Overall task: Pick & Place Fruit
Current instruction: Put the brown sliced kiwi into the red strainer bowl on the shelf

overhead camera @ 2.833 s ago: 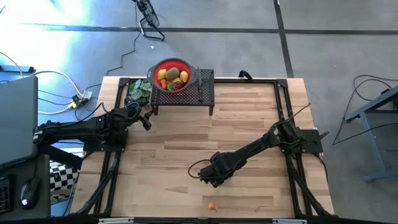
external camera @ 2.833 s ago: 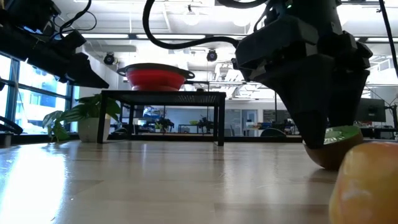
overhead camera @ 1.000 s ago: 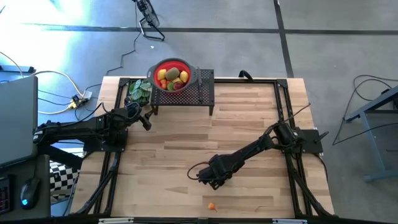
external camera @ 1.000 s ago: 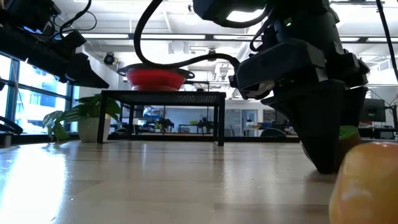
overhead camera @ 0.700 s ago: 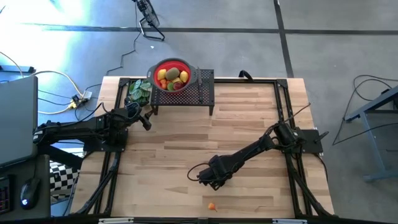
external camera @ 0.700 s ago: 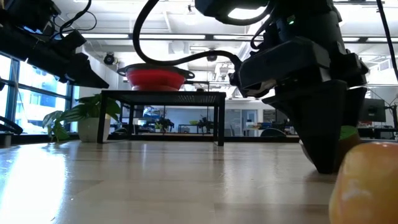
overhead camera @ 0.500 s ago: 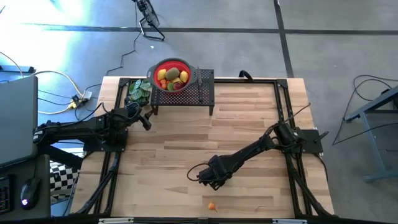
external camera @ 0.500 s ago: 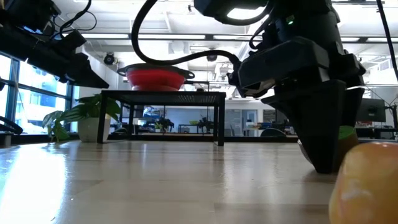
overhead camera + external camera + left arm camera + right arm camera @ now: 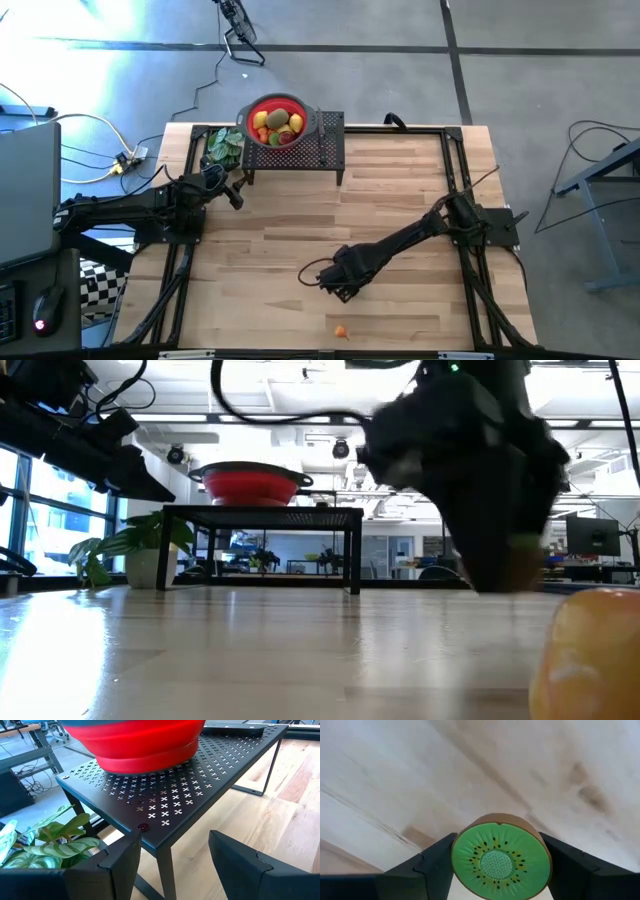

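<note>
Holding a kiwi half between its two dark fingers, the right gripper is clamped on it, green cut face twd the wrist cam, brown rim visible behind. In the high view this gripper is over the wooden table, near the front middle, w/ the arm stretched from the right side. In the low view the gripper is blurred and the kiwi shows only as a small greenish spot, above the tabletop.

A small orange fruit piece lies on the table just in front of the right gripper, apart from it.

The red bowl stands on the black perforated stand at the back of the table, w/ yellow, red and green fruits inside. A leafy green bunch is beside the stand.

The left gripper waits near the stand's front left leg, jaws apart, nothing between them.
</note>
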Motion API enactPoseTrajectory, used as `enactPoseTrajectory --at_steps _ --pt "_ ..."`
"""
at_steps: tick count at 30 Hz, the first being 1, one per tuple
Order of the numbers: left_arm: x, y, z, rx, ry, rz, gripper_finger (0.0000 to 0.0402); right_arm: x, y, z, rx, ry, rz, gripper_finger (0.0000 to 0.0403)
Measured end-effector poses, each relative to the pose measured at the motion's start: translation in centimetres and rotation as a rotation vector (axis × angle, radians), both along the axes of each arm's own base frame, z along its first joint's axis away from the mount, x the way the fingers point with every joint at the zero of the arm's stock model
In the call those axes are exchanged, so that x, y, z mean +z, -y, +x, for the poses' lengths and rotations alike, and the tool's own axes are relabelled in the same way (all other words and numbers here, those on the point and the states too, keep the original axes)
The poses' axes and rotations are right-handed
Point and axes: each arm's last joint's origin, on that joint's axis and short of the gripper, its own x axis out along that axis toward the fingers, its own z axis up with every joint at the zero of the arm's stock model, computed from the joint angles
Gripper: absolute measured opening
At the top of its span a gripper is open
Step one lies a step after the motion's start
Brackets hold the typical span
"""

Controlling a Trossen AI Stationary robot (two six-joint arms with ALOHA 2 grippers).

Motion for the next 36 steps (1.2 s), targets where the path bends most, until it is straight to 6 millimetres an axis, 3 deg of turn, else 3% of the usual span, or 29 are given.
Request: enactPoseTrajectory --at_steps 9,15,19,30,36 --pt "0.0 0.0 0.0 0.0 0.0 0.0 0.0228 5.1 2.9 -0.1 -0.087 0.196 -0.136 0.0237" --pt "0.0 0.0 0.0 0.001 0.0 0.0 0.0228 8.2 6.3 0.3 -0.129 0.365 -0.268 0.0252" --pt "0.0 0.0 0.0 -0.005 -0.017 0.017 0.0228 10.0 9.1 1.2 -0.121 0.504 -0.396 0.0235" --pt "0.0 0.0 0.0 -0.01 -0.031 0.031 0.0228 14.3 17.0 5.9 -0.018 0.942 -0.766 0.0248" --pt "0.0 0.0 0.0 -0.01 -0.031 0.031 0.0228 16.7 20.7 6.6 -0.012 1.065 -0.989 0.0235"
